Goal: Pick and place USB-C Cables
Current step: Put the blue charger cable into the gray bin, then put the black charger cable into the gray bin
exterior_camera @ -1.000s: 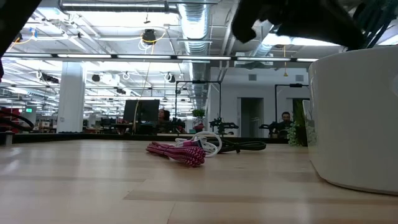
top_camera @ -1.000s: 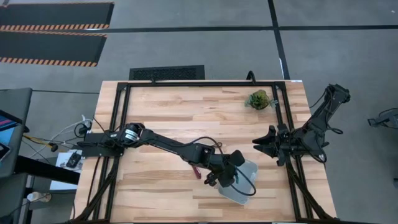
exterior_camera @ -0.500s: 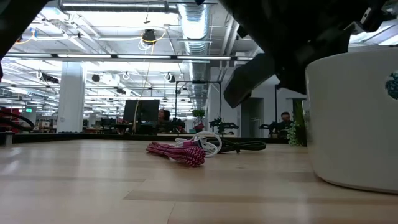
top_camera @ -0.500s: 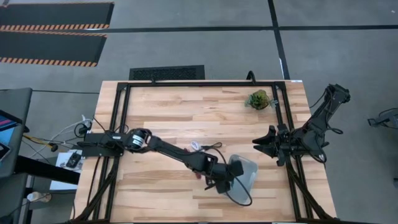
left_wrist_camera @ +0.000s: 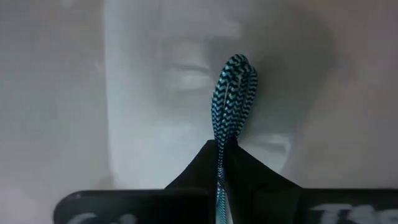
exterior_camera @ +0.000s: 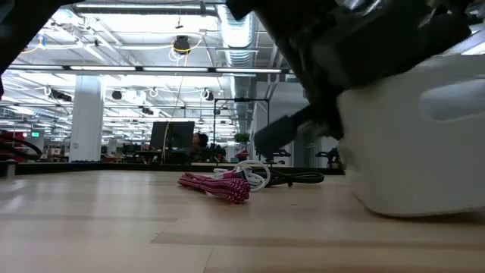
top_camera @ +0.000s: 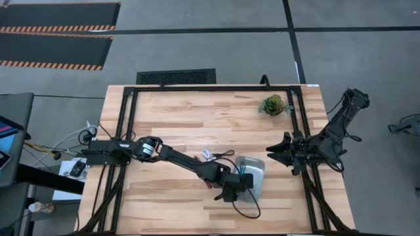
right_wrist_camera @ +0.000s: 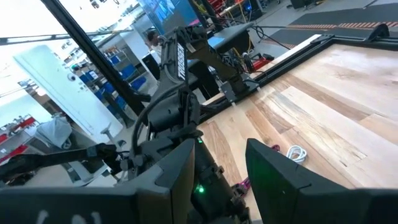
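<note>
My left gripper (top_camera: pixel 239 185) reaches over the white tray (top_camera: pixel 254 172) and is shut on the teal cable (left_wrist_camera: pixel 233 93). In the left wrist view the tray's pale inside (left_wrist_camera: pixel 155 81) fills the background. The pink cable (exterior_camera: pixel 216 186), the white cable (exterior_camera: pixel 254 173) and the black cable (exterior_camera: pixel 299 178) lie together on the table, left of the tray. My right gripper (top_camera: pixel 272 152) waits open near the table's right edge, touching nothing. My left gripper pinches the teal cable bundle between its two fingers, just below the bundle's folded end (left_wrist_camera: pixel 222 134). Several strands run side by side through the hold. The looped end (left_wrist_camera: pixel 236 65) sticks out past the fingertips toward the tray's inside; whether it touches the tray I cannot tell.
A small green spiky plant (top_camera: pixel 272 105) stands near the far right corner. A black frame (top_camera: pixel 216 87) runs around the tabletop. Bare wood (top_camera: pixel 170 118) lies across the far and left parts of the table.
My left gripper has come down toward the tray, still shut on the teal cable. The tray has slid toward the table's far edge and turned about, and it now stands squarer to the table. The right arm has kept still.
</note>
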You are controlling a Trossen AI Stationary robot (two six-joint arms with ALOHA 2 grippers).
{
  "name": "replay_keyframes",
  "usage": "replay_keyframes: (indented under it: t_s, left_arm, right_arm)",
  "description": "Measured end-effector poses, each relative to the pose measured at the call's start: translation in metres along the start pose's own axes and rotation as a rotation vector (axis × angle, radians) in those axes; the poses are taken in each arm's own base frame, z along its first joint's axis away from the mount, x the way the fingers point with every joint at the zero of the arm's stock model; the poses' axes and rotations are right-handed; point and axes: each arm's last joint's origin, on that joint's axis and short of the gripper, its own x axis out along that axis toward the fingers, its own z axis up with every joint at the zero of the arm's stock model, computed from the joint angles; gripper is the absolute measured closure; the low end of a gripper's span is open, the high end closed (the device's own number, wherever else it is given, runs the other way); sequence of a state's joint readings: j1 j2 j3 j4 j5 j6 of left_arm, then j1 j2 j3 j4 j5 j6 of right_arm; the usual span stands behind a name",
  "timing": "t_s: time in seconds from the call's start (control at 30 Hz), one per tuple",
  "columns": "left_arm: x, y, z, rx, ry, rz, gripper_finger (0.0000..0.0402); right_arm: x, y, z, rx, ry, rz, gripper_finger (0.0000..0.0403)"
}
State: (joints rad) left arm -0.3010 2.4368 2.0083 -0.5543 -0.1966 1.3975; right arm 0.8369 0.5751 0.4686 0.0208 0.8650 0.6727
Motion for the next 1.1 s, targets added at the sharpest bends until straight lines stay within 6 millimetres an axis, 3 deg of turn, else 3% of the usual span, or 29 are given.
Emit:
replay_keyframes:
  t_s: [0.63, 1.1]
  left_arm:
    - [-0.007, 0.013, 0.000, 0.027, 0.069, 0.066, 0.0394]
    - [-0.014, 0.016, 0.008, -0.112, 0.130, 0.119, 0.0223]
  right_arm:
    - [0.000, -0.001, -0.001, -0.011, 0.009, -0.003, 0.0235]
    - [0.000, -0.001, -0.001, -0.010, 0.009, -0.002, 0.0235]
